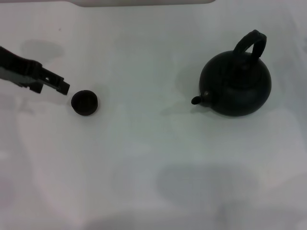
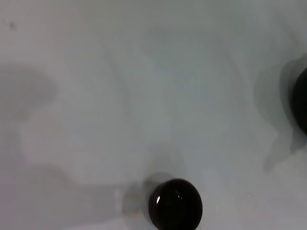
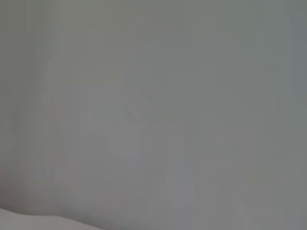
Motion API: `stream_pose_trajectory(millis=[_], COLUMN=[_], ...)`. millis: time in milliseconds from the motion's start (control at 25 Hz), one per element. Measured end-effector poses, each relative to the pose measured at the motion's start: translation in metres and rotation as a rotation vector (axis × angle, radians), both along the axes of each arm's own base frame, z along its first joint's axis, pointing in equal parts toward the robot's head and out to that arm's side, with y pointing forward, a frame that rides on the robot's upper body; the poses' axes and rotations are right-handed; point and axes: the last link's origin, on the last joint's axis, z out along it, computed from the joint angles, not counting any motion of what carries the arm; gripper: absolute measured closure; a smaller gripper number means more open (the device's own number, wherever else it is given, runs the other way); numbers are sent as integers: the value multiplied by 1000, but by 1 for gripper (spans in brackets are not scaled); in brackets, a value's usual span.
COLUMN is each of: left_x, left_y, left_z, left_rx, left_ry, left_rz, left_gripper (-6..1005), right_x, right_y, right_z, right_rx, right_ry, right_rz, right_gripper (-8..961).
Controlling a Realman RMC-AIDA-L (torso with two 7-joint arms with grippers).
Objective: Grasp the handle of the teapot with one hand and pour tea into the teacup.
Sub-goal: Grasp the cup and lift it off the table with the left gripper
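1. Left gripper (image 1: 61,86): dark claw reaching in from the left edge of the head view, tips just beside the teacup and apart from it. Holds nothing; its jaws stand wide open.
2. Teacup (image 1: 85,102): small round black cup, upright on the table just right of the claw's tips. In the left wrist view the teacup (image 2: 175,204) shows a glossy inside.
3. Teapot (image 1: 236,85): round matte black pot, well apart from the claw, far to its right. Short spout (image 1: 197,99) points back toward the teacup.
4. Handle (image 1: 251,44): black arched loop over the pot's top, ungrasped.
5. Table (image 1: 144,158): plain white surface.
6. Right gripper: not seen.
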Motion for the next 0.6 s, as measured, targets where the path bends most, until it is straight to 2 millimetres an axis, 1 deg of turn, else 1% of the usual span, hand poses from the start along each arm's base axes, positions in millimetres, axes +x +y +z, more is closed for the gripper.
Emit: stream_pose_trajectory(millis=[200, 440, 600], left_x=[-7, -15, -22], left_y=[-3, -2, 1], left_z=[-8, -22, -25], left_rx=[-1, -6, 2], left_ry=[-1, 23, 54], left_rz=[48, 70, 83], left_gripper=[123, 124, 124], right_x=[1, 0, 0], right_y=[1, 0, -1], right_z=[5, 2, 0], right_rx=[1, -17, -19], right_ry=[-11, -25, -22], right_rz=[3, 10, 12], right_gripper=[69, 71, 70])
